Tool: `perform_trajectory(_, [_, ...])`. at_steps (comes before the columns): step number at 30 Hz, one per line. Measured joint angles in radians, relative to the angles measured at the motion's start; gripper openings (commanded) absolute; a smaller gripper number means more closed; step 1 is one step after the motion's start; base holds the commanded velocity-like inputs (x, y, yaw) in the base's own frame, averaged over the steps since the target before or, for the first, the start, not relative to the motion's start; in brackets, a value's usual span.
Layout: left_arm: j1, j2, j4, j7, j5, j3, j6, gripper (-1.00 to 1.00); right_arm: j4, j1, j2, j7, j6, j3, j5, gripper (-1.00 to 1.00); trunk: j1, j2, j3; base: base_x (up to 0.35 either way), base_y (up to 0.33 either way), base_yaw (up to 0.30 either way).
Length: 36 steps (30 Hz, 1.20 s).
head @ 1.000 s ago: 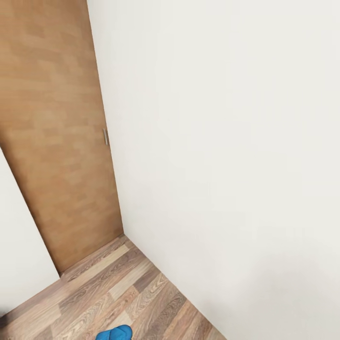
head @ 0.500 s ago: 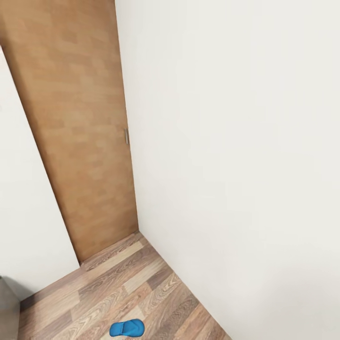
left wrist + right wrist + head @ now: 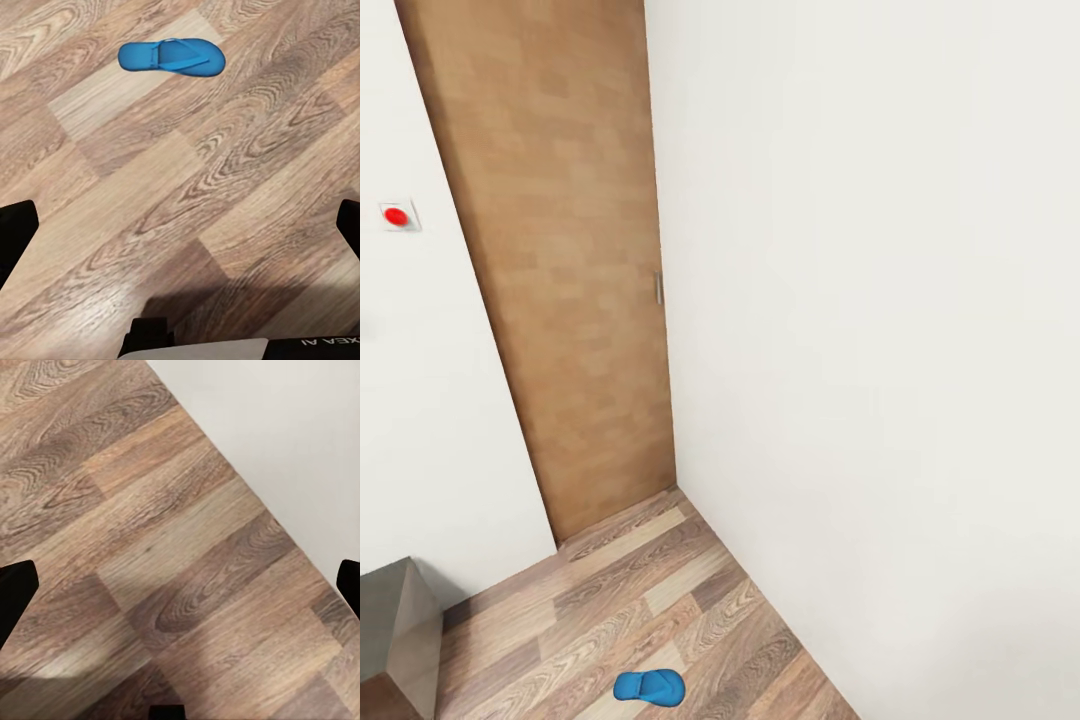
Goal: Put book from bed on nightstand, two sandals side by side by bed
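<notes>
- We see one blue sandal (image 3: 648, 686) lying flat on the wood-plank floor (image 3: 610, 610), near the white wall (image 3: 880, 350) and the wooden door (image 3: 560, 280).
- In the left wrist view the sandal (image 3: 171, 56) lies well ahead of the left gripper (image 3: 180, 232), whose fingers are spread wide with nothing between them.
- The right gripper (image 3: 180, 592) is likewise spread and empty, over bare floor beside the wall.
- Risk: we could clip the wall or the grey cabinet (image 3: 395, 630) while approaching.
- Risk: a flat sole may slip from a shallow pinch.
</notes>
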<state>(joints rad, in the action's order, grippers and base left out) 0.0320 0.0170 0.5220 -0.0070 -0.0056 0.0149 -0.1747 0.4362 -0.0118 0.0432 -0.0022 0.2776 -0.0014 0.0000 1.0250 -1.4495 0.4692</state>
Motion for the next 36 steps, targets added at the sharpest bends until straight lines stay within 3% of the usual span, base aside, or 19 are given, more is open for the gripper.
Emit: perform_trajectory(36, [0.000,0.000,-0.001,0.000,0.000,0.000,0.000,1.00,0.000,0.000,-0.002,-0.001,0.000,0.000,0.000,1.00,0.000,0.000,0.000,0.000,0.000,0.228])
